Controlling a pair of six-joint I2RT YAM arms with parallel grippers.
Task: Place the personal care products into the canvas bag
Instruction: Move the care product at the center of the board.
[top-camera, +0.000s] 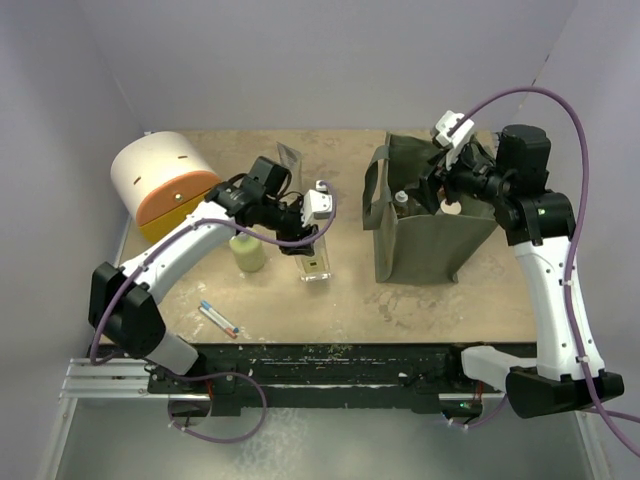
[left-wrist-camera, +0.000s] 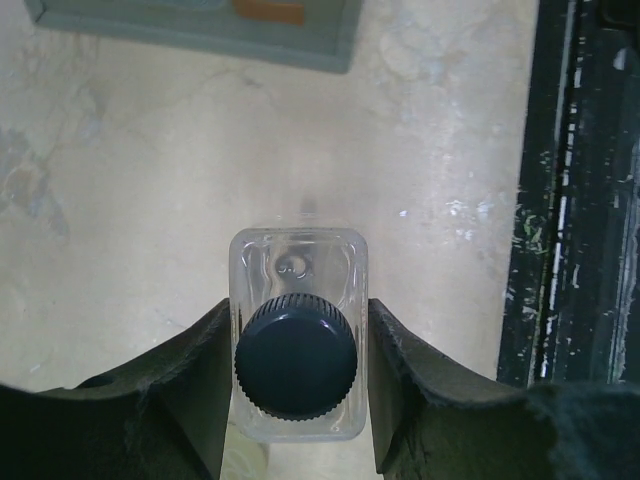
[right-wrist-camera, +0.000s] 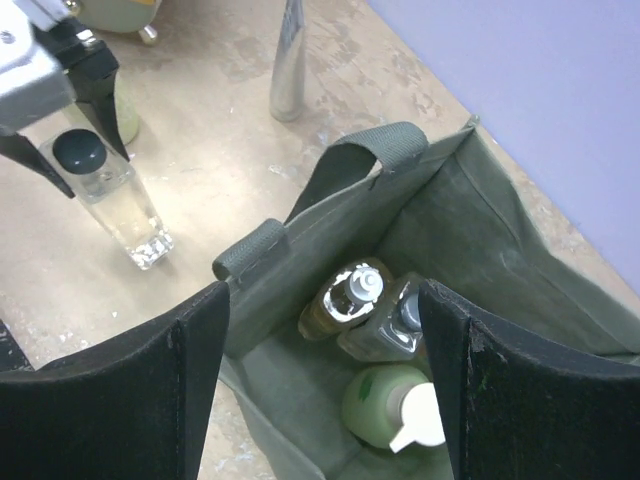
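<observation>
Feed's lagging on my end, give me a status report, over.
Left pincer shut on clear bottle, tilted above table. Right pincer open over bag mouth. Three bottles inside bag. Right pincer may block the drop.

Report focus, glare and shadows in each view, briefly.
Top external: even, soft light, sharp throughout, faint shadows beside the canvas bag. Left wrist: clear bottle fairly sharp, left claw fingers dark and blurred. Right wrist: bag interior crisp, right claw fingers soft, glint on the amber bottle.

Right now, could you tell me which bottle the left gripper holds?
The clear bottle with the black cap, tilted above the table; the pale green bottle stands free beside it.
</observation>
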